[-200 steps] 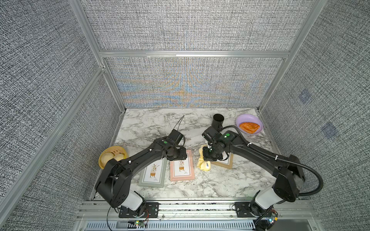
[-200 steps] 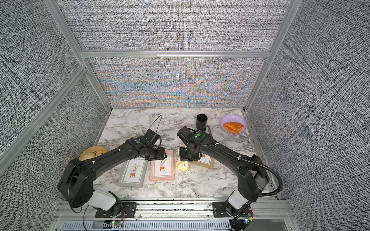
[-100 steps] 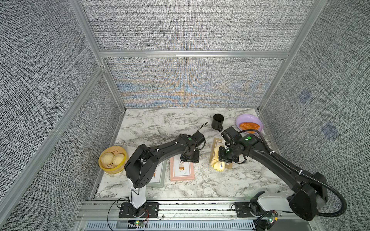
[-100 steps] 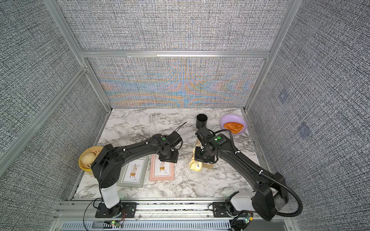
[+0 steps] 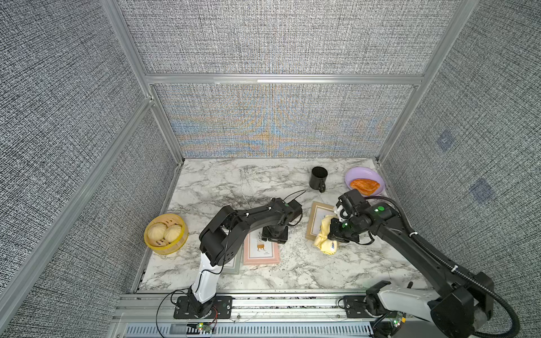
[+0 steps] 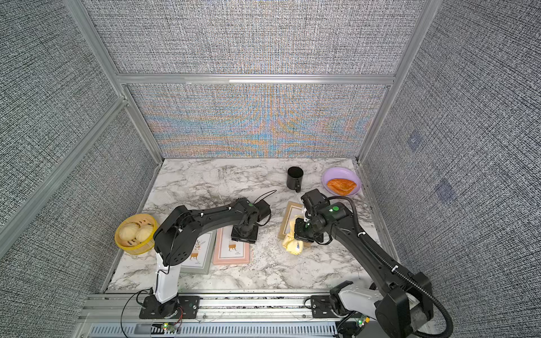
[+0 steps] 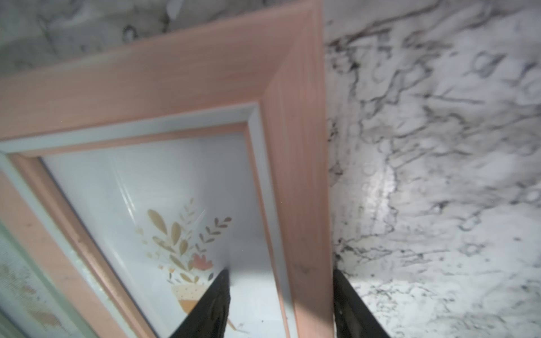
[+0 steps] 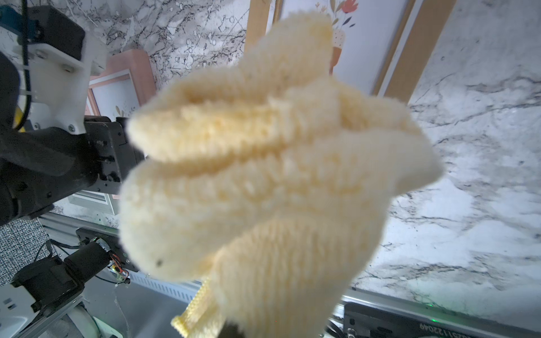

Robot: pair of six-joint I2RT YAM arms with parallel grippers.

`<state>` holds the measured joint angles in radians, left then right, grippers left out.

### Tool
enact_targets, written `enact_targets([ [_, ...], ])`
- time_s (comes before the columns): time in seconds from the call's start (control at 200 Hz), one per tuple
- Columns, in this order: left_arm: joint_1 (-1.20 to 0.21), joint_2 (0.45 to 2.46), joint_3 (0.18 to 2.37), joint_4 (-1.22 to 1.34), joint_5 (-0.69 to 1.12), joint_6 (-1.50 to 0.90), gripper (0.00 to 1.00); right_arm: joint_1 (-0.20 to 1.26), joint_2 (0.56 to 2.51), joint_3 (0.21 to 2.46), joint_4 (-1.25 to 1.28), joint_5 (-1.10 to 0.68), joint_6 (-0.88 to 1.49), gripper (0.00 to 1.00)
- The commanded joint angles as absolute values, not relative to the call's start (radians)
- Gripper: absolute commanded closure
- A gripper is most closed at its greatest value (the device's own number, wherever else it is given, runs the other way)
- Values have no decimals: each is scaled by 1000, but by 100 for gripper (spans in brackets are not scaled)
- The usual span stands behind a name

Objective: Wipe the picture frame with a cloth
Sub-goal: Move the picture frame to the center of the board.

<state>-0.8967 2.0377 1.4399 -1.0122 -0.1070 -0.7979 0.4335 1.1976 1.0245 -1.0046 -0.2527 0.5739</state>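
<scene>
Three picture frames lie flat on the marble. My left gripper (image 7: 281,270) is open and straddles the right rail of the pink frame (image 7: 295,146), one finger on the glass and one outside the rail; in both top views the left gripper (image 5: 273,234) (image 6: 244,234) sits on the pink frame's (image 5: 260,248) (image 6: 231,251) far right corner. My right gripper (image 5: 339,231) (image 6: 304,231) is shut on the bunched pale-yellow cloth (image 5: 325,243) (image 6: 292,244) (image 8: 278,164). The cloth hangs over the near part of the wooden frame (image 5: 317,216) (image 6: 288,213) (image 8: 407,58) and hides the right jaws.
A grey-green frame (image 6: 199,254) lies left of the pink one, partly under the left arm. A bamboo steamer (image 5: 165,234) with buns stands at the left edge. A black mug (image 5: 318,178) and a purple plate (image 5: 351,175) with a pastry stand at the back right.
Both grippers have moved to the right. The right one carried the cloth over the wooden frame. The left one shifted along the pink frame to its right rail, its jaws a little narrower.
</scene>
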Motion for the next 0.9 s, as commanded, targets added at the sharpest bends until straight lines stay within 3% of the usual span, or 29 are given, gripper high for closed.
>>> enact_targets([
  [0.0, -894, 2032, 1444, -1100, -174, -828, 47, 414, 1193, 1019, -1016, -294, 532, 100],
  [0.355, -973, 2087, 1705, -942, -59, -682, 38, 296, 1177, 1025, -1050, -318, 479, 100],
  [0.601, -977, 2180, 1804, -784, 49, -645, 36, 234, 1132, 1026, -1079, -316, 484, 100],
  [0.896, -979, 2310, 1956, -788, 101, -604, 36, 213, 1091, 1017, -1113, -303, 505, 100],
])
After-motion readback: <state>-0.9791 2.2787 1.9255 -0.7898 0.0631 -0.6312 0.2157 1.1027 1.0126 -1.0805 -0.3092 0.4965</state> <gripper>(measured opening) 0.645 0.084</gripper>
